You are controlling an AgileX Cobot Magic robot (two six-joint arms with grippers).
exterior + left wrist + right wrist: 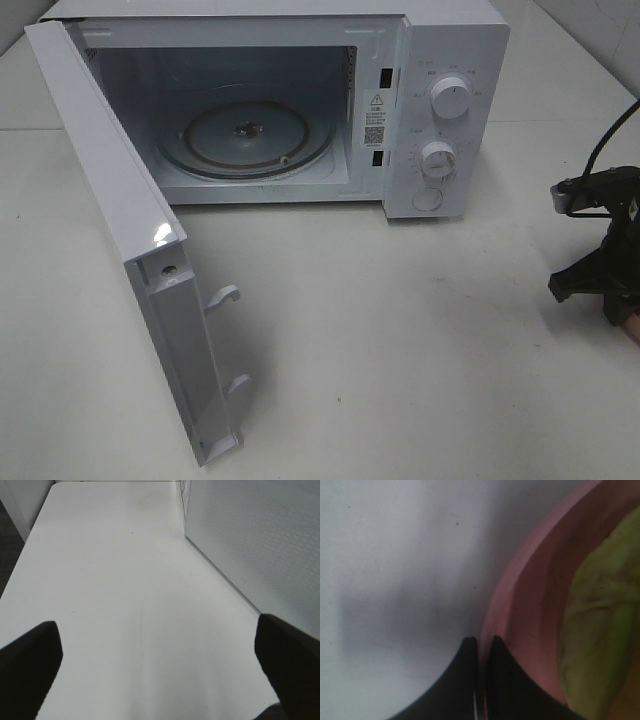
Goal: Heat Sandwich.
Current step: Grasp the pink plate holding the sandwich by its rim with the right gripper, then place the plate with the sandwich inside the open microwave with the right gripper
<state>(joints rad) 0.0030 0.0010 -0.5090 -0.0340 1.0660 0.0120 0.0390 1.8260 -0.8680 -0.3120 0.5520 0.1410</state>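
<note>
- My right gripper (pixel 481 641) is sitting at the right edge of the table (pixel 400 330) with its jaws pressed together. One finger is lying on each side of the pink plate's (pixel 530 605) rim, and I cannot tell whether the rim is being pinched.
- The sandwich (pixel 600 630) is lying on that plate near my right fingertips, showing green filling.
- My left gripper (pixel 157 627) is hanging wide open over the table, gripping nothing, beside the door (pixel 120 230) of the microwave (pixel 440 60), which is standing open.

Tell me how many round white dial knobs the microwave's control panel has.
2. One round white dial knob sits high on the white microwave's control panel; the second dial knob sits just below it. None seems hidden.
</note>
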